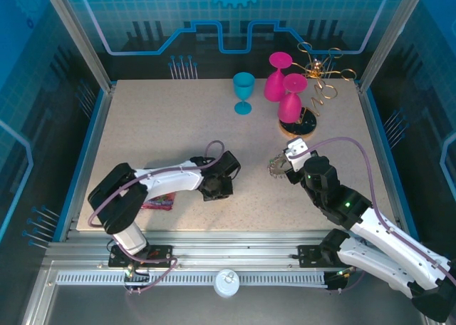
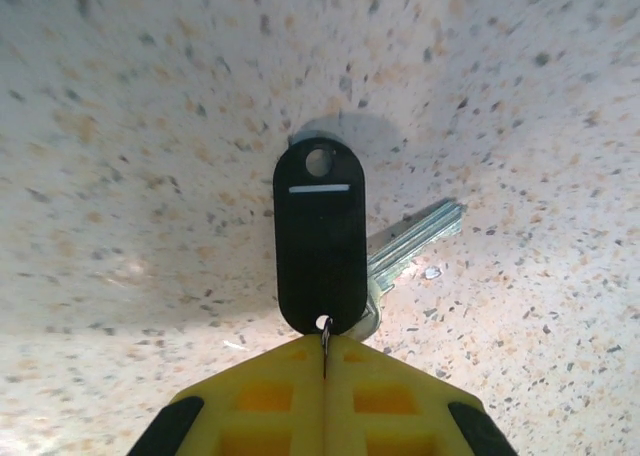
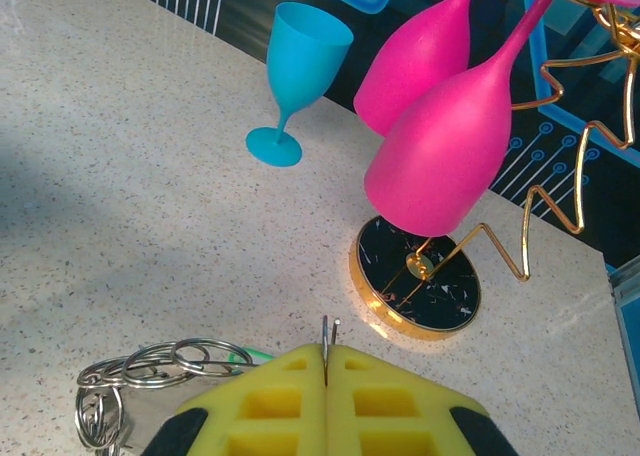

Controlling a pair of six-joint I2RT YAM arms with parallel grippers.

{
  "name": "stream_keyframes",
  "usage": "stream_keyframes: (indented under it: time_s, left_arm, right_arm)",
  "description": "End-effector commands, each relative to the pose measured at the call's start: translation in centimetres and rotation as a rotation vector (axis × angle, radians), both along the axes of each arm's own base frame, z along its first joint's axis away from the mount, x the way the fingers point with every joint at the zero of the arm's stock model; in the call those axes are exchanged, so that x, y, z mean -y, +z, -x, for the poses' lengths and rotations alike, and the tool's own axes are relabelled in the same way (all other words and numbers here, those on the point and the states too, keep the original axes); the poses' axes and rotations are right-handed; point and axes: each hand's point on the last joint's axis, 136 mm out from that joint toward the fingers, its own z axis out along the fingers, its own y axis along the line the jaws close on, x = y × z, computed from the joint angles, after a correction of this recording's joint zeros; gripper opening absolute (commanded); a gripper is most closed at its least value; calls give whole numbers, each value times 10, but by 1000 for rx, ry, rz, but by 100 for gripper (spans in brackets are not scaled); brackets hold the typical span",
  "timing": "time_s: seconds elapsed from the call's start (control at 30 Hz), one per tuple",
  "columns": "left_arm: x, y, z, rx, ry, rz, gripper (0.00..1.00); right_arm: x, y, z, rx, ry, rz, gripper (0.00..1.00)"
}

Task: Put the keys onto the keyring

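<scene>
The left hand [image 2: 324, 354] is shut tight, its yellow fingers [image 2: 385, 371] pinching the thin wire loop [image 2: 325, 328] at the near end of the black key [image 2: 320, 236]. Gripping by that loop leaves the head and the blade [image 2: 415, 238] free ahead of the hand, so the key can be offered up to a ring. The blade angles out to the right behind the head. The key sits very close over the worktop [image 2: 120, 176]; whether it touches, I cannot tell.

The right hand [image 3: 328, 348] is closed too, nipping a sliver of wire between its tips. That wire seems to belong to the keyring [image 3: 165, 364], whose silvery loops fan out left of the hand, high over the worktop. Held by the rim like this, the loops are left exposed for threading. A touch of green shows just behind them, perhaps the green key [image 3: 255, 354], but too little to be sure.

From above, the two hands are well apart, so I judge that bringing key and keyring together is the step ahead.
</scene>
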Motion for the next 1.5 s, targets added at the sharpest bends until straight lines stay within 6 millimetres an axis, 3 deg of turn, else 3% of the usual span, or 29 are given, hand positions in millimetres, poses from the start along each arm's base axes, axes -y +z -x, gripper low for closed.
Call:
stream_keyframes:
  time_s: [0.0,0.17,0.37,0.63,0.8,1.0,1.27,1.47]
  left_arm:
    - [-15,41,-14,171,-118,-59,0]
    - [-23,93,-31,403,-360,-112,0]
    - [-39,130,-43,581,-572,-167,0]
    - [-33,160,-23,894,-938,-168,0]
    - [-35,169,-19,1003,-1030,-179,0]
    - [-23,175,-12,1128,-1140,-158,0]
    - [-1,167,13,1261,-1345,-56,0]
    - [8,164,21,1294,-1418,-14,0]
  right_arm:
    - [-15,9,5,13,81,-39,0]
    - [-46,0,14,-20,260,-52,0]
    - [-84,-18,24,-76,465,-58,0]
    - [-117,-32,27,-124,675,-148,0]
    - [-135,-37,36,-129,854,-172,0]
    - [-155,-48,48,-154,1040,-149,0]
    - [-170,-56,61,-93,1215,-90,0]
    - [-176,-54,71,-38,1311,-71,0]
